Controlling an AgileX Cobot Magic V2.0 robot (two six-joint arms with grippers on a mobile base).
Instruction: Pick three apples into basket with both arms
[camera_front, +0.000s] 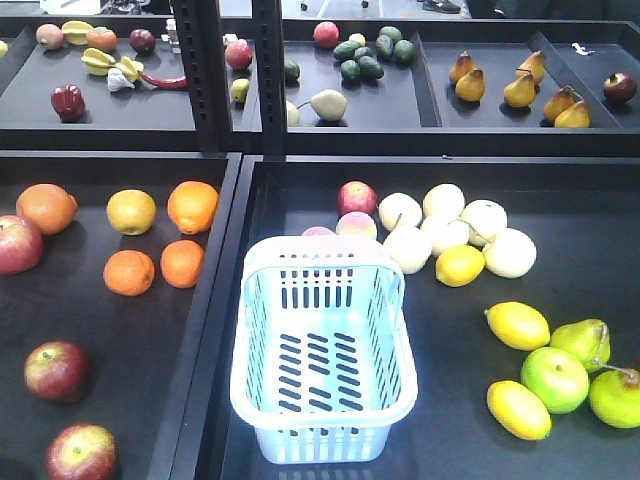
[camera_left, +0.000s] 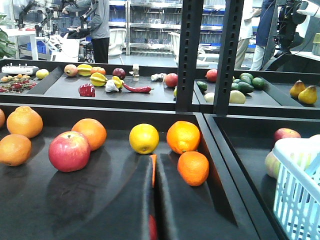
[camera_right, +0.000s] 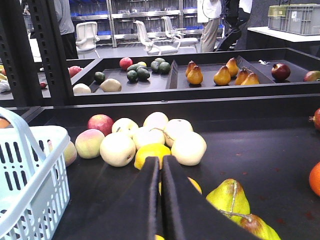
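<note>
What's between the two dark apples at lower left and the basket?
Front view: only bare tray floor and the raised divider separate the apples from the basket; no fruit there.

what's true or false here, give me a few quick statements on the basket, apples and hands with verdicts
1. The basket is empty. True.
2. The basket sits among the oranges. False: it is in the right tray; the oranges lie in the left tray.
3. Two dark apples lie in the left tray's near corner. True.
4. The left hand grips an apple. False: it is shut on nothing.
5. The right hand is shut. True.
</note>
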